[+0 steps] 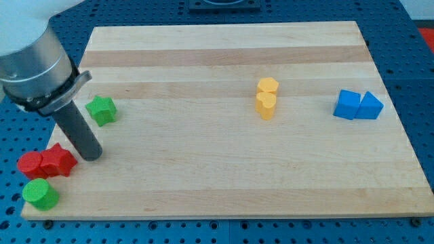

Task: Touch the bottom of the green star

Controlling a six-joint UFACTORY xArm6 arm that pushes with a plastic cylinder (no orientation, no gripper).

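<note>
Near the view's left edge, low on the counter (224,183), my tip (91,155) rests on the wood; the arm carries no pincer at all, only this straight dark rod, so nothing stands apart or clamped. Up and slightly to the view's right of my tip lies the green star (102,110), near but not touching, its lower points facing down toward the rod. Just to the view's left of my tip sit two red blocks (46,163) pressed together (their exact shapes are hard to make out), and below them a green cylinder (40,194) at the counter's corner. Well apart toward the view's right stand two yellow blocks (267,97) touching one another, and farther right a blue cube (348,104) against a blue triangular block (370,106). All the blocks look matte and solid-coloured on pale striped wood. From a grey cylindrical housing at the view's upper left, the rod slants down to the right.
</note>
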